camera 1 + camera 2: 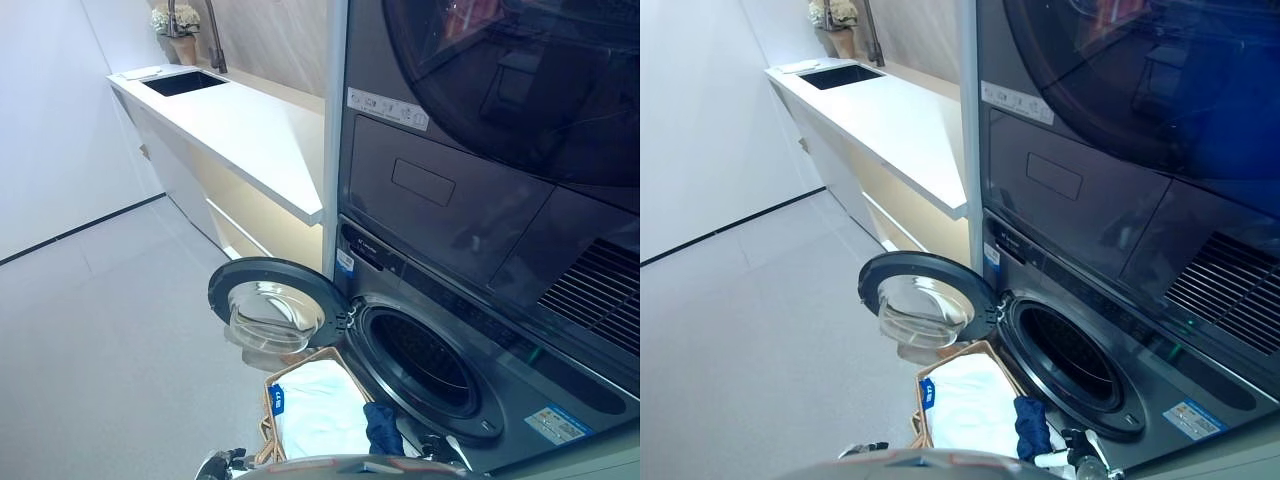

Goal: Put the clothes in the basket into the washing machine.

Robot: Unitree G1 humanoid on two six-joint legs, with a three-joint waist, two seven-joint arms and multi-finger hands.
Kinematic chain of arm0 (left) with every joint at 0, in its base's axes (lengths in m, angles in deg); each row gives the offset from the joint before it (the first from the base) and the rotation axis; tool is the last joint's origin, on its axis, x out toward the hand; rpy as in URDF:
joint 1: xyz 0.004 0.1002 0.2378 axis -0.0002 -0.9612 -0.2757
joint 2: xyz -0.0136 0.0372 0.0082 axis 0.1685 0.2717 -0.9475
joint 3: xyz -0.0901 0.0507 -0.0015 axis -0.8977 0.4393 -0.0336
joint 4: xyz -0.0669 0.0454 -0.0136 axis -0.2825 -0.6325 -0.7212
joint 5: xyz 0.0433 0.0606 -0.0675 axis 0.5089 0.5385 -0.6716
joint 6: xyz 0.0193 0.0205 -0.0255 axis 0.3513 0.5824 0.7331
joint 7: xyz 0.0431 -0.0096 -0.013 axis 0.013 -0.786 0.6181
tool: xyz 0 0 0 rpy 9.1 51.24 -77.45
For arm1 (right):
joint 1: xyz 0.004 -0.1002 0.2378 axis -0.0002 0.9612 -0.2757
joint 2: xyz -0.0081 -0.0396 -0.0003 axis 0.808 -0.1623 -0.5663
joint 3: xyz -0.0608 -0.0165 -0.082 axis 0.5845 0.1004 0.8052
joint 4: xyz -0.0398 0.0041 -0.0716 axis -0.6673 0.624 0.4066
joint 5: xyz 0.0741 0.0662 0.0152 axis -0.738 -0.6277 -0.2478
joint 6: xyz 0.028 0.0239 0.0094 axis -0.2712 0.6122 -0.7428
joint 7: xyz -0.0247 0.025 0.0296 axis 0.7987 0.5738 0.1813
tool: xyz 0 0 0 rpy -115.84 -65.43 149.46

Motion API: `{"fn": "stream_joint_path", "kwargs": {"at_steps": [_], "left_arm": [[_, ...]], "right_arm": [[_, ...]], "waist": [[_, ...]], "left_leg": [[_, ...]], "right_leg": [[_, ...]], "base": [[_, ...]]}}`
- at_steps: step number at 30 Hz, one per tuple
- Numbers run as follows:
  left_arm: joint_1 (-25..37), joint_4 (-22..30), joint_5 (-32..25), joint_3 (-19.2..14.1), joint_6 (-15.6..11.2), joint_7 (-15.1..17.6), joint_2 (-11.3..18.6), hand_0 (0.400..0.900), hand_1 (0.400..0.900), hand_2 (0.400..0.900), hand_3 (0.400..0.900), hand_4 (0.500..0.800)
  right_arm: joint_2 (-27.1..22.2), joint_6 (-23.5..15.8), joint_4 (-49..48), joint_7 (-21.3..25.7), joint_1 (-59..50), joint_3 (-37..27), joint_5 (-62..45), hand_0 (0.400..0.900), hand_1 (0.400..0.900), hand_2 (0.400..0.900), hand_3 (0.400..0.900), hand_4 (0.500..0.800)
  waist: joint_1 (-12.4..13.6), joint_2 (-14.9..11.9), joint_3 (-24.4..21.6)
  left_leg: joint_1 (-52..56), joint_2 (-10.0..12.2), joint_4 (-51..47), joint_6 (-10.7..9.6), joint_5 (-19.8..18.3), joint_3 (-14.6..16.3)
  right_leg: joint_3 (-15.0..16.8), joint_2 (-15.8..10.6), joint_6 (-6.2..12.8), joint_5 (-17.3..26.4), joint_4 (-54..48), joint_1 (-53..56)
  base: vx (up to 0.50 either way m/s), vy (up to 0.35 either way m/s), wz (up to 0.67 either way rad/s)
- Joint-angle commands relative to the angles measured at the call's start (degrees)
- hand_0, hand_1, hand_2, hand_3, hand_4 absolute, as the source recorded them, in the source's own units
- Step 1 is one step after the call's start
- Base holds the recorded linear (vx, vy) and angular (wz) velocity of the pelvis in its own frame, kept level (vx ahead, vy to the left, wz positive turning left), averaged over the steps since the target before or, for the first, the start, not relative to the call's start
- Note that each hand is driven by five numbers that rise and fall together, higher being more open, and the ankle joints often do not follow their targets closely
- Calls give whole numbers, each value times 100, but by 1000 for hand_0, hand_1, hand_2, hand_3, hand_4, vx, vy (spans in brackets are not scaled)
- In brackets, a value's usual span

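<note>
The washing machine [470, 330] stands at the right with its round door [275, 305] swung open to the left and its dark drum opening [425, 362] exposed. A wicker basket [272, 385] sits on the floor just in front of the drum. It holds a white cloth [320, 405] and a dark blue cloth [382, 425] at its right end. My right hand [1078, 448] shows at the bottom edge, right next to the blue cloth and below the drum. A small part of my left hand [224, 462] shows at the bottom edge, left of the basket.
A dryer [500, 110] is stacked on top of the washer. A white counter [250, 130] with a sink [185, 82] and tap runs along the wall at the left. Grey floor [110, 340] lies left of the open door.
</note>
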Motion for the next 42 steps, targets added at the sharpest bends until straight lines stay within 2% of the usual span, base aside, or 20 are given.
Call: {"fn": "stream_joint_path", "kwargs": {"at_steps": [1, 13, 19, 21, 23, 24, 26, 27, 32, 38, 42], "left_arm": [[367, -437, -56, -330, -101, 66, 95, 900, 900, 900, 900, 800], [425, -335, -8, -285, -74, 197, 147, 900, 900, 900, 900, 800], [597, 40, -282, -55, -186, 269, 56, 900, 900, 900, 900, 800], [701, 213, -494, 125, -233, 363, -4, 900, 900, 900, 900, 800], [715, 252, -538, 174, -239, 388, -27, 900, 900, 900, 900, 800], [791, 320, -650, 231, -268, 457, -43, 900, 900, 900, 900, 800], [840, 347, -690, 279, -283, 496, -48, 900, 900, 900, 900, 800], [924, 432, -788, 342, -307, 541, -54, 900, 900, 900, 900, 800], [1044, 744, -1018, 371, -367, 655, -66, 900, 900, 900, 900, 800], [1052, 928, -1143, 497, -392, 634, -125, 900, 900, 900, 900, 800], [1101, 1210, -1300, 594, -416, 659, -147, 900, 900, 900, 900, 800]], "right_arm": [[95, -132, -37, 116, -220, 103, -20, 900, 900, 900, 900, 800], [-109, -81, -26, 185, -442, 59, -39, 900, 900, 900, 900, 800], [-477, -35, -109, 345, -1040, 43, -165, 900, 900, 900, 900, 800], [-695, -17, -198, 490, -1492, 131, -253, 900, 900, 900, 900, 800], [-748, -17, -225, 545, -1622, 155, -288, 900, 900, 900, 900, 800], [-854, -23, -272, 638, -1959, 205, -376, 900, 900, 900, 900, 800], [-923, -22, -260, 682, -2170, 234, -429, 900, 900, 900, 900, 800], [-1018, -29, -227, 803, -2491, 280, -508, 900, 900, 900, 900, 800], [-1267, -1, -4, 969, -3046, 327, -694, 900, 900, 900, 900, 800], [-1617, 78, 298, 1063, -3571, 402, -677, 900, 900, 900, 900, 800], [-1899, 172, 611, 1153, -3934, 428, -702, 900, 900, 900, 900, 800]], "waist": [[107, -198, -71], [118, -142, 135], [180, 72, 630], [263, 217, 973], [299, 257, 1030], [332, 338, 1270], [351, 379, 1367], [385, 472, 1589], [565, 653, 1842], [727, 832, 1983], [897, 1015, 2108]], "left_leg": [[37, -304, 51, 275, -526, -107], [-201, -341, 62, 281, -458, -162], [-918, -458, 336, 298, -349, -232], [-1406, -519, 564, 304, -293, -260], [-1541, -524, 625, 305, -275, -280], [-1782, -525, 686, 313, -224, -298], [-1909, -529, 728, 315, -196, -293], [-2154, -569, 843, 322, -169, -304], [-2691, -670, 1224, 302, -175, -313], [-3167, -709, 1439, 284, -187, -292], [-3502, -767, 1540, 269, -144, -389]], "right_leg": [[-167, -42, 99, 813, -448, -263], [-205, -70, 110, 883, -432, -493], [-316, -169, 79, 1022, -288, -1108], [-329, -219, 48, 1087, -153, -1550], [-338, -233, 37, 1086, -85, -1682], [-332, -244, 5, 1055, 144, -2002], [-348, -234, -17, 1018, 315, -2181], [-385, -225, -48, 946, 570, -2456], [-437, -266, -89, 887, 887, -2954], [-441, -295, -93, 834, 1179, -3463], [-525, -365, -106, 753, 1408, -3788]], "base": [[0, 0, 0], [-8, -2, 5], [-138, 26, 18], [-178, 31, 11], [-123, 18, 7], [-130, 13, 10], [-134, 20, 11], [-120, 28, 17], [-73, 19, 12], [-47, 38, 3], [-38, 13, 18]]}}
